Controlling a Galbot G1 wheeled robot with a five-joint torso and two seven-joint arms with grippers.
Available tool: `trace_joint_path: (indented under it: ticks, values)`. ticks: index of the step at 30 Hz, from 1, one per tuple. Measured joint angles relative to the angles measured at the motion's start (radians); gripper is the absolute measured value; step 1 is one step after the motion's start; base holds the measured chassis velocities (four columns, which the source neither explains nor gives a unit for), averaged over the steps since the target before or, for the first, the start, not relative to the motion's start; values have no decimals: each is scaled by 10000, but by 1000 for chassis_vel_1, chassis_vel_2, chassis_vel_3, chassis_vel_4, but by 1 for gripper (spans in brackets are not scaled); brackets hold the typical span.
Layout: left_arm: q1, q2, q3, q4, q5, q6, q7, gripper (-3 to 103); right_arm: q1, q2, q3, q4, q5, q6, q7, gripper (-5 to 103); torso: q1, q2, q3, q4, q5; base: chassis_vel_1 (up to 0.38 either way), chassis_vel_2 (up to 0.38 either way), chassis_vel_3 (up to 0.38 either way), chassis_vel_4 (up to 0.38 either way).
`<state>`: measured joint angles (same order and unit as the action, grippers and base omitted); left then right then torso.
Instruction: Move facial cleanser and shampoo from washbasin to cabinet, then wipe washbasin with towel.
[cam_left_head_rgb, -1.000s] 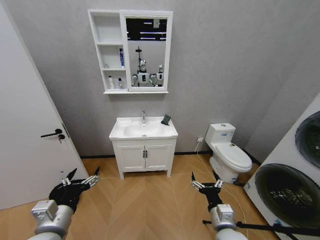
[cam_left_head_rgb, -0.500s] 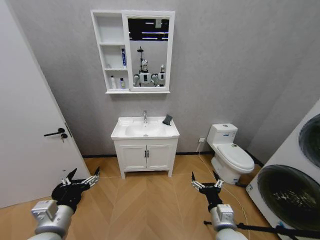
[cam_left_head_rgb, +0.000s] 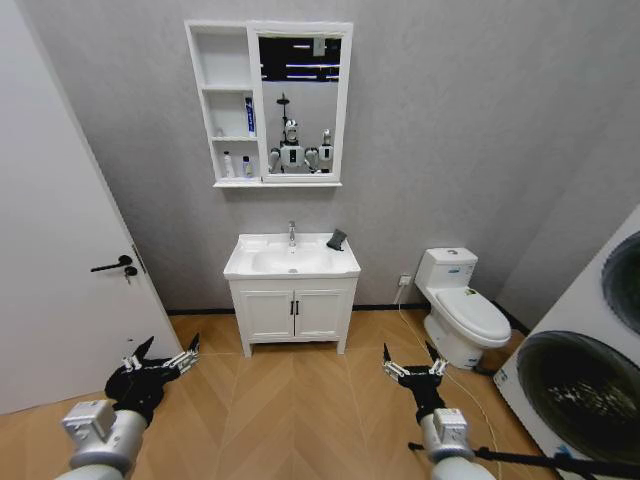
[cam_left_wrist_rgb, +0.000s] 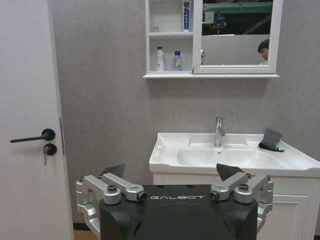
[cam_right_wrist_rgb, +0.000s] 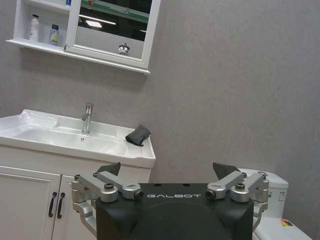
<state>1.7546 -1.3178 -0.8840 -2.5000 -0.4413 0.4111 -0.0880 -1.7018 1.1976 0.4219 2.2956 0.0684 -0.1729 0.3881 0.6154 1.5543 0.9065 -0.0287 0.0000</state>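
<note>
You have both arms held low over the wood floor, well short of the washbasin. Your left gripper is spread wide and holds nothing; your right gripper is likewise spread and empty. One towel, dark and folded, lies on the washbasin's back right corner, right of the single chrome tap. The cabinet has three open shelves beside its mirror. You can count three containers there: two small bottles standing side by side on the lowest shelf, one white and one purple, and one blue and white tube upright on the middle shelf. The top shelf is bare. Below the basin, the vanity shows two doors. One toilet stands to the right.
</note>
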Motion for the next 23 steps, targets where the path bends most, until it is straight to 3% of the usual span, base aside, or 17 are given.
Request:
trace_joint_path:
  ticks: [23]
  values:
    - [0, 0, 0, 0, 0, 0, 0, 100, 0, 0, 0, 0, 0, 0, 1, 100, 0, 0, 0, -1, 0, 0, 0, 0, 0]
